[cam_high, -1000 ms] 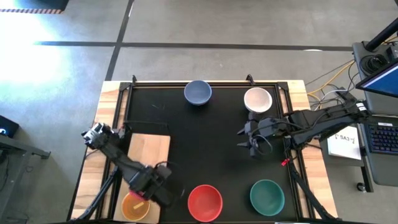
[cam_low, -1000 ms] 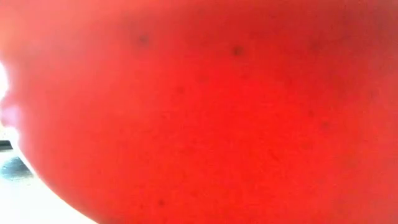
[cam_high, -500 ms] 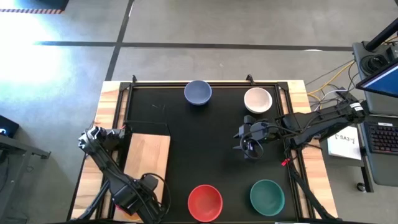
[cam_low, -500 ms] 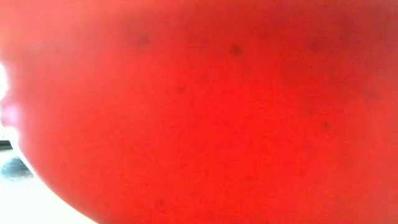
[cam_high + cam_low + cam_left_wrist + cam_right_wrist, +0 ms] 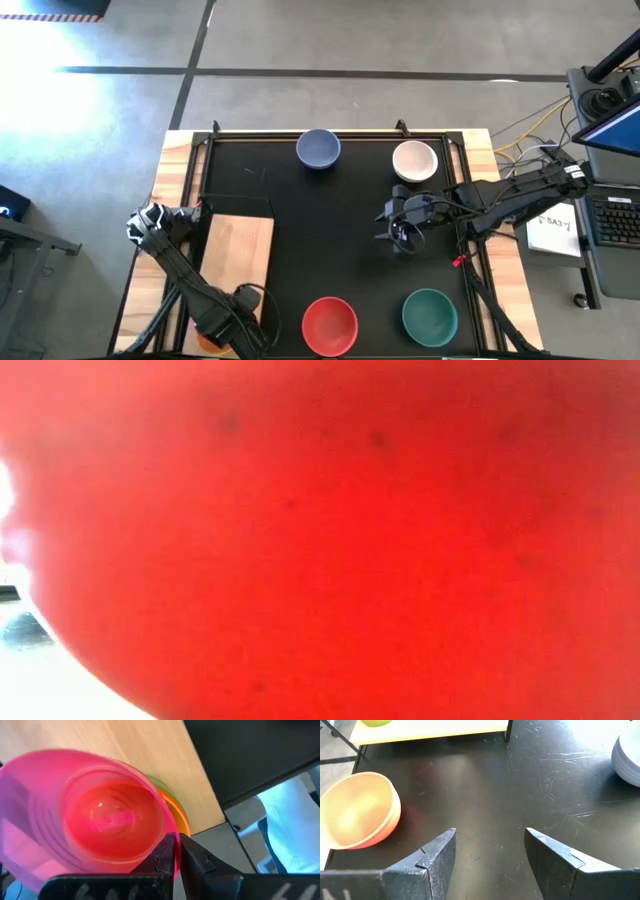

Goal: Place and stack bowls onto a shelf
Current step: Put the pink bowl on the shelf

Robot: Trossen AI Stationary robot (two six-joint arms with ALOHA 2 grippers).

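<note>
Looks like a robot lab or workshop. Grey concrete floor [image 5: 350, 40] with dark lines all around. A black counter [image 5: 330, 230] on a wooden frame in the middle, with two dark robot arms fixed at its sides. On the right, a laptop [image 5: 615, 125], a keyboard [image 5: 615, 222], a paper sheet [image 5: 555, 228] and loose cables [image 5: 530, 135].

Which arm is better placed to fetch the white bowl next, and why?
Right. The open right gripper hovers over the black tabletop just beside the white bowl, while the left gripper is at the shelf, clamped on the magenta bowl.
</note>
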